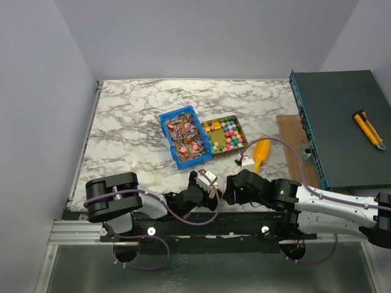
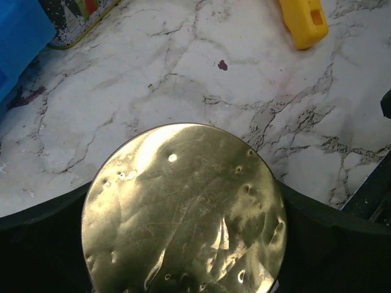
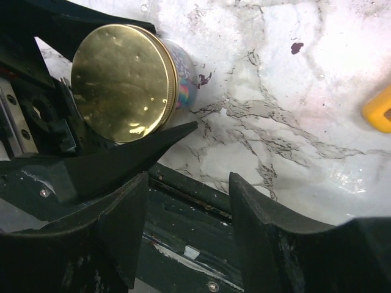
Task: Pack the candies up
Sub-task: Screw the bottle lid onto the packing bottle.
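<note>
While the left gripper (image 1: 204, 182) hangs low at the near edge of the tabletop (image 1: 131, 116), it's open around a round jar (image 3: 186, 82) lying on its side. Fingers are on both sides, and the gold lid (image 2: 183, 210) fills the left wrist cam. The right gripper (image 3: 186, 186) sits just beside it, to the right. Its fingers are apart w/ nothing between them, tips pointing toward the jar but not touching it.

Candies are mid-tabletop, well beyond both grippers. The shiny wrapped candies (image 1: 185, 135), red, purple & brown, are piled in a blue bin (image 1: 194, 162). The chunky candies (image 1: 226, 133), pink, yellow, green & blue, lie in a shallow rectangular tin (image 1: 242, 131) touching the bin's right side. A yellow-orange scoop (image 1: 261, 152) lies flat near the tin, to its right. One small dark speck (image 2: 222, 65) lies loose on the marble between the jar and the scoop; can't tell what it is.
</note>
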